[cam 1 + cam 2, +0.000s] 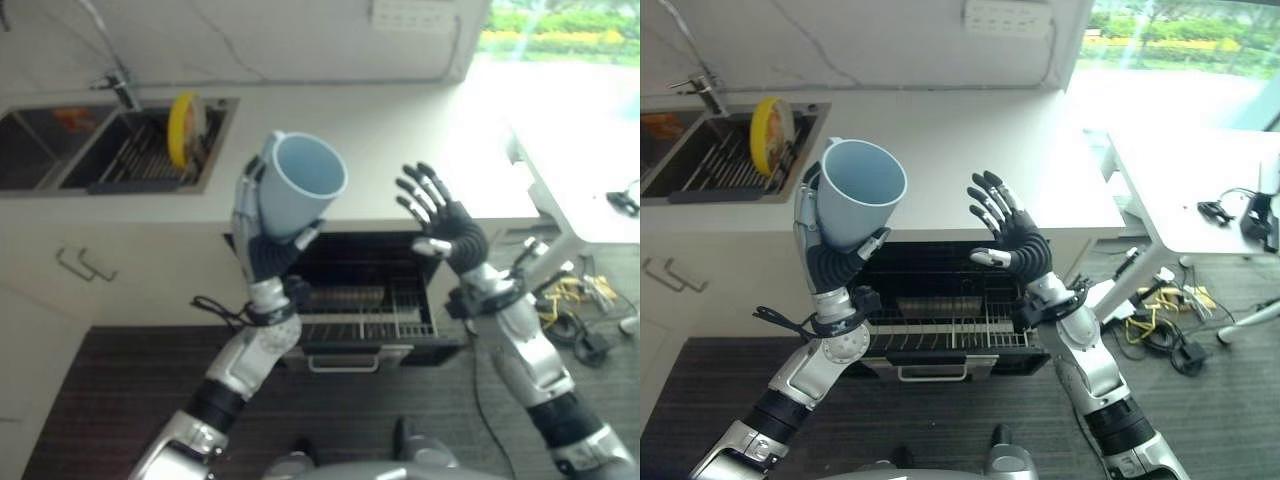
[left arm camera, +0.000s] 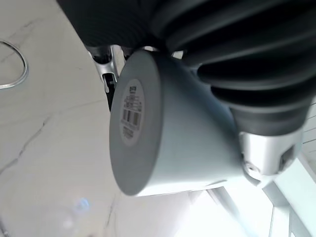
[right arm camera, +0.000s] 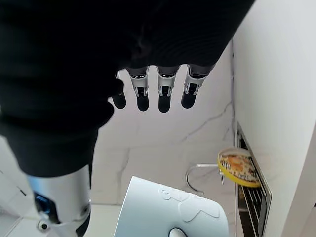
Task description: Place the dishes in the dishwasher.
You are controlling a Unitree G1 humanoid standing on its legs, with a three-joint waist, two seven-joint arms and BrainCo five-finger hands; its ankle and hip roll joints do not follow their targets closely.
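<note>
My left hand point(image 1: 262, 240) is raised above the open dishwasher and is shut on a pale blue cup point(image 1: 300, 186), whose mouth faces up and toward me. The cup's flat base point(image 2: 134, 121) carries a barcode sticker in the left wrist view. My right hand point(image 1: 448, 228) is held up to the right of the cup, open, its fingers point(image 3: 165, 91) spread and apart from it. The cup point(image 3: 170, 210) also shows in the right wrist view. Below both hands the dishwasher's wire rack point(image 1: 365, 312) is pulled out. A yellow plate point(image 1: 183, 128) stands on edge in the sink rack.
The sink point(image 1: 110, 150) with its tap point(image 1: 118, 85) lies at the back left of the white counter point(image 1: 400, 140). A cabinet drawer handle point(image 1: 80, 265) sits left of the dishwasher. A white table point(image 1: 1200, 190) stands to the right with cables point(image 1: 1160, 310) on the floor beneath.
</note>
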